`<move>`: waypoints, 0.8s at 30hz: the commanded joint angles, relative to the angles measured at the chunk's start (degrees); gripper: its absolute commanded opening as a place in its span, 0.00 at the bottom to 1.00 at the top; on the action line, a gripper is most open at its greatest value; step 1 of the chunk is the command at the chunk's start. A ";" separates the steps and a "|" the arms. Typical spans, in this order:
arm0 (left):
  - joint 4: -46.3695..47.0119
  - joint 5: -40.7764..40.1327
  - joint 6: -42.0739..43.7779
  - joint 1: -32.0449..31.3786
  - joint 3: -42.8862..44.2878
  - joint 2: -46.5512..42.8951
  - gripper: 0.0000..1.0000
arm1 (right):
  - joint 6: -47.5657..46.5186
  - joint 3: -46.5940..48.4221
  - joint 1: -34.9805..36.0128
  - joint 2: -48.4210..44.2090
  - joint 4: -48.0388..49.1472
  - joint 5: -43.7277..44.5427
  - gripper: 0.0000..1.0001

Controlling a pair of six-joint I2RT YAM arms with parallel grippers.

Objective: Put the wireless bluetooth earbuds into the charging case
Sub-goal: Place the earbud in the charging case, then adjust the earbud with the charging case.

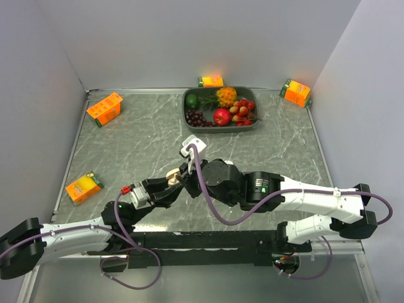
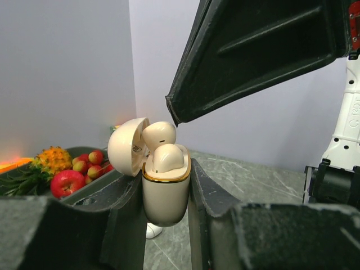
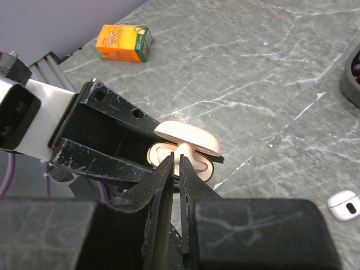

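Observation:
My left gripper (image 1: pixel 165 187) is shut on the cream-beige charging case (image 2: pixel 165 197) and holds it upright above the table, its lid (image 2: pixel 128 147) hinged open to the left. One cream-white earbud (image 2: pixel 166 158) sits in the case. My right gripper (image 3: pixel 176 161) is just above the case opening, its jaws shut and empty above a second earbud (image 2: pixel 159 135), which also shows in the right wrist view (image 3: pixel 184 148). The case shows in the top view (image 1: pixel 172 173), between both grippers. A small glossy white bit (image 3: pixel 343 204) lies on the table, also visible under the case (image 2: pixel 152 230).
A dark tray (image 1: pixel 185 107) of fruit stands at the back centre. Orange juice cartons (image 1: pixel 211 81) stand at the back left (image 1: pixel 105 108), the left edge (image 1: pixel 84 187), the back right (image 1: pixel 295 92) and behind the tray. Grey walls enclose the table.

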 commanded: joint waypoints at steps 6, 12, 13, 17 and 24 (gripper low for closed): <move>1.94 0.41 -0.40 0.09 1.17 -1.18 0.01 | -0.26 4.16 -0.33 1.77 -0.06 -1.20 0.18; 1.85 0.59 -0.49 0.18 1.34 -1.19 0.01 | 1.49 4.42 -1.47 2.92 -2.35 -1.90 0.19; 1.85 0.59 -0.49 0.09 1.34 -1.27 0.01 | 1.67 4.16 -1.56 2.83 -2.44 -1.55 0.19; 1.50 0.24 -0.49 0.18 1.34 -1.45 0.01 | 2.37 3.28 -2.00 2.13 -2.52 -1.29 0.19; 1.33 -0.03 -0.49 0.18 1.43 -1.89 0.01 | 3.60 2.23 -2.62 1.16 -3.32 -0.76 0.19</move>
